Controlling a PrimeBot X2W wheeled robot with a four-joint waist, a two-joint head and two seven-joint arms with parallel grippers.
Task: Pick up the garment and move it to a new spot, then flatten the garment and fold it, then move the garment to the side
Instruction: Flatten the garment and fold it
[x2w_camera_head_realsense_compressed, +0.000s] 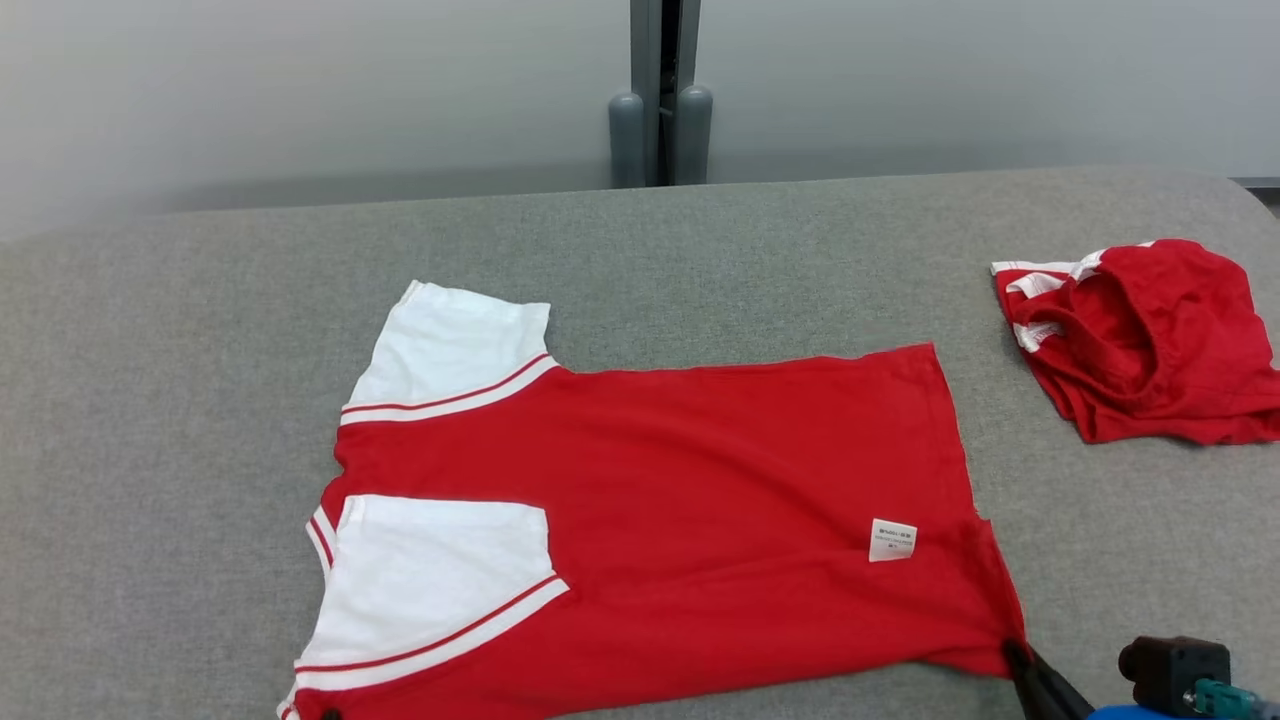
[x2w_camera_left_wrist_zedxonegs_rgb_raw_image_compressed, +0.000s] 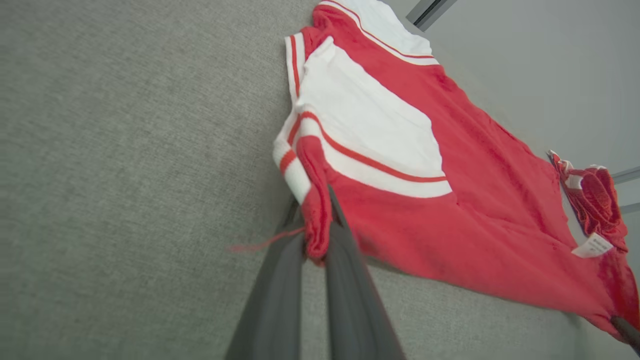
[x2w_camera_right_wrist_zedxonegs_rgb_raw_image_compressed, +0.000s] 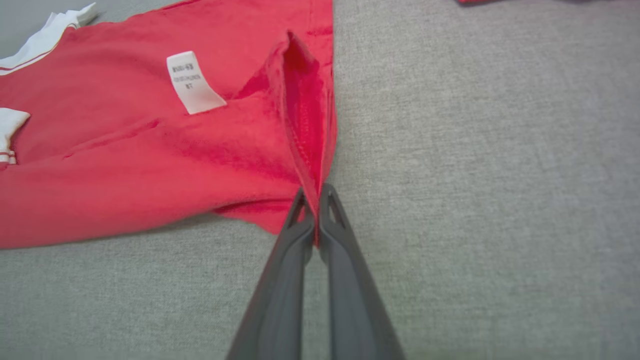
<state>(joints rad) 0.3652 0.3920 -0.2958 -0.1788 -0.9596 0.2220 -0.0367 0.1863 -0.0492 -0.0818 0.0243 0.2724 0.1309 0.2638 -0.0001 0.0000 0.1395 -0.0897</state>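
The grey fabric-covered desk (x2w_camera_head_realsense_compressed: 200, 400) carries everything. On it the red short-sleeved T-shirt with white, red-striped sleeves (x2w_camera_head_realsense_compressed: 700, 470) lies spread nearly flat. My landmark is the crumpled red and white cloth heap (x2w_camera_head_realsense_compressed: 1150, 350): the shirt lies beside it on my left, apart from it, hem end toward the heap and sleeves away from it. The sleeve on my side lies folded in over the red body, while the far one sticks out.

My right claw (x2w_camera_right_wrist_zedxonegs_rgb_raw_image_compressed: 314, 195) is pinched tight on the hem corner on the heap's side, at the edge nearest me, and the cloth rises in a small ridge from the grip. My left claw (x2w_camera_left_wrist_zedxonegs_rgb_raw_image_compressed: 312, 210) is likewise closed, clamped on a bunched red fold at the shoulder end, the end farthest from the heap. The small white care label (x2w_camera_head_realsense_compressed: 892, 540) lies on the red cloth near the hem, toward the heap.

I judge the step in hand to be straightening the near long edge where it lies. To do it well I should lower both corners together and keep the edge taut between them. I should draw it straight and lay it down flat before letting go, so no crease forms by the label.
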